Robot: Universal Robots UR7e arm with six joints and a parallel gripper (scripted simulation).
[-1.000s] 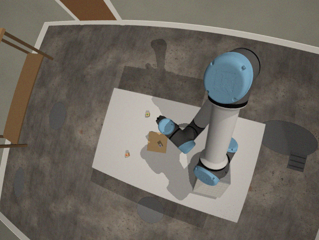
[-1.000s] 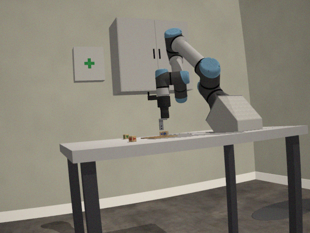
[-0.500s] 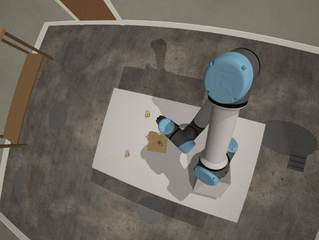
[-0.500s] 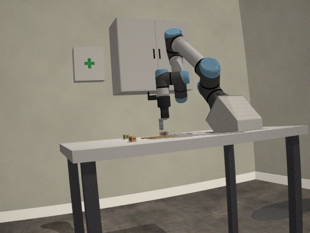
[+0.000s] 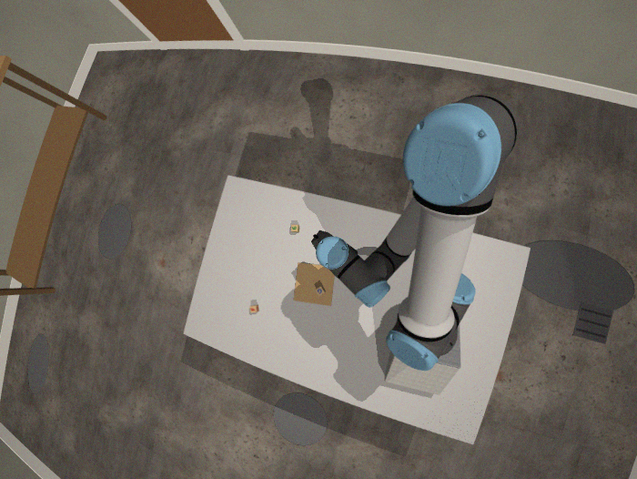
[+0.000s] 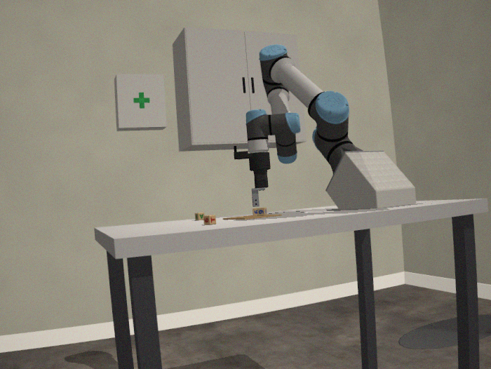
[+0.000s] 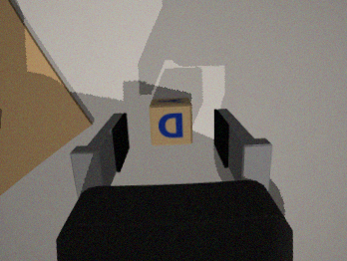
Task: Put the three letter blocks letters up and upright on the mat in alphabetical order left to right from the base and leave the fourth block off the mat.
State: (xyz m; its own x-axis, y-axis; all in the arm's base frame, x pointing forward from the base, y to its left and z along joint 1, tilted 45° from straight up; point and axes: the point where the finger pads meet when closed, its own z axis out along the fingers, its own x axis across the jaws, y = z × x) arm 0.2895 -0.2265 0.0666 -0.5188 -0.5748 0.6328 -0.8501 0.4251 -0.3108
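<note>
Gripper spread fully, nothing btwn fingers, pointing straight down above table. Seen thru wrist cam: D block flat on bare table top, framed in the gap btwn the two fingers w/ clearance each side, not touched. Blue D on top face, reading upside-down from wrist cam. Tan mat off to the left of that view, corner near D block but apart from it, so D block fully off mat. From top cam: D block hidden under the wrist; mat lying flat near table centre, w/ blue-marked block on it, mark too small to read. Green-marked block and red-marked block both on bare table, well apart from mat and from each other, farther from the arm base; letters too small to read. From ext. cam: gripper vertical, fingertips above table level, not down at block height. Green-marked block and red-marked block near the table's far-left end. Arm mounted on grey wedge pedestal at the other end of the table. White wall cabinet behind arm, first-aid box beside it
</note>
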